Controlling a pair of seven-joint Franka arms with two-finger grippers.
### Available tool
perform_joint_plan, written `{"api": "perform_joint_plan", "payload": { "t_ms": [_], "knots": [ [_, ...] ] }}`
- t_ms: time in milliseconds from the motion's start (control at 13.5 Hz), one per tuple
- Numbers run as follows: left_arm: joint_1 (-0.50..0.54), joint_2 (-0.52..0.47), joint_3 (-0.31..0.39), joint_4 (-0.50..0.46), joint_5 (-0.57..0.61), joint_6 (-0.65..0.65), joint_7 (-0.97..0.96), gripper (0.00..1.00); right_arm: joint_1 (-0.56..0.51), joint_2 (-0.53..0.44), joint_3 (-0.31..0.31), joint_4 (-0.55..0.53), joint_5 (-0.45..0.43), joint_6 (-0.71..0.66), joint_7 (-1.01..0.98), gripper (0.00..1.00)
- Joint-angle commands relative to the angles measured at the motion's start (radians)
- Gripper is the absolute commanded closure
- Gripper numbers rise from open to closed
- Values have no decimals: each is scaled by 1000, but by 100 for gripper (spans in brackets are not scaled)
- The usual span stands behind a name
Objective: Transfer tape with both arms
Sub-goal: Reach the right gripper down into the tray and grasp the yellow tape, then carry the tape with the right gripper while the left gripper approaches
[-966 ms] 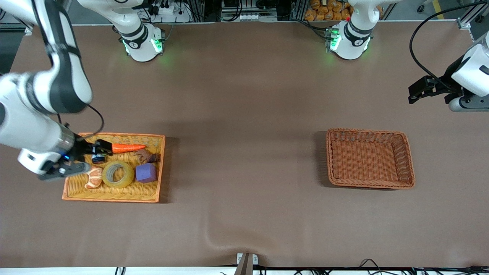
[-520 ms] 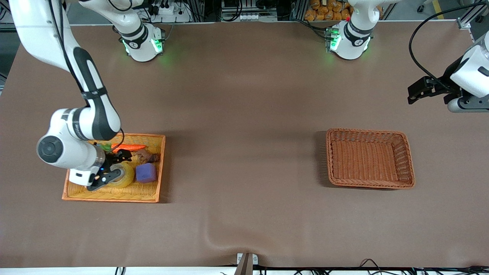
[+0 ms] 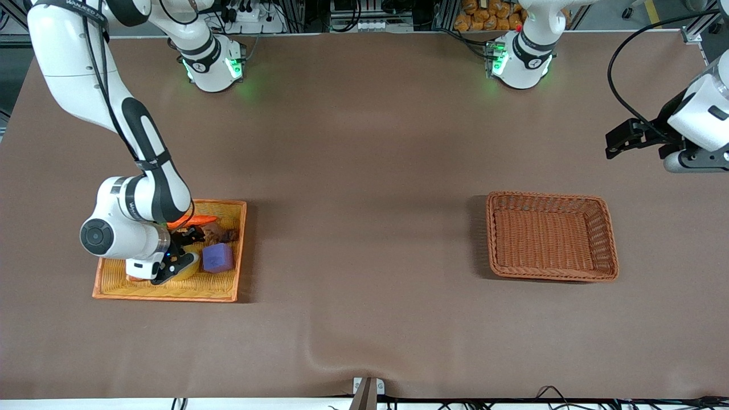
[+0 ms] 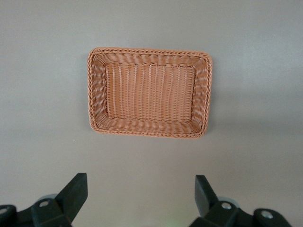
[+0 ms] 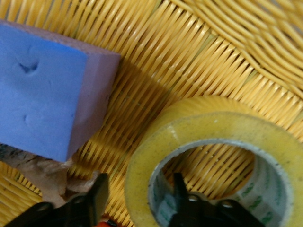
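Observation:
The tape (image 3: 191,267), a yellowish roll, lies flat in the yellow wicker tray (image 3: 171,288), mostly hidden under my right gripper (image 3: 183,250). In the right wrist view the right gripper (image 5: 137,191) is open and straddles the wall of the tape (image 5: 213,127): one finger stands inside the core hole, the other outside the roll, with a gap on the outer side. My left gripper (image 3: 616,139) is open and empty, held in the air at the left arm's end of the table; its fingers (image 4: 75,191) frame bare table.
A purple cube (image 3: 218,257) lies beside the tape, also in the right wrist view (image 5: 42,94). An orange carrot (image 3: 199,220) and a brown item (image 3: 221,233) lie in the tray too. An empty brown wicker basket (image 3: 607,228) sits toward the left arm's end (image 4: 149,51).
My right arm has swung in over the yellow tray and come down, its gripper now around the tape's wall. The left arm has shifted only slightly.

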Motion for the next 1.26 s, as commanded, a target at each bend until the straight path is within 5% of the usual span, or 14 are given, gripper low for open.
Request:
{"api": "perform_joint_plan", "payload": {
  "t_ms": [0, 446, 743, 966, 1189],
  "knots": [
    [3, 10, -9, 1, 4, 16, -9, 0, -9, -4, 6, 17, 22, -17, -15, 100],
    [0, 18, -9, 3, 4, 18, -9, 0, 2, -114, 8, 127, 25, -221, -12, 100],
    [-8, 45, -11, 3, 1, 42, -12, 0, 60, -148, 28, 267, 149, -338, 113, 100],
    [-43, 119, -11, 6, 1, 120, -16, 0, 280, -104, 22, 359, 148, -352, 420, 100],
    [-65, 217, -9, 4, 6, 223, -17, 0, 459, 43, 23, 491, 151, -259, 718, 100]
  ]
}}
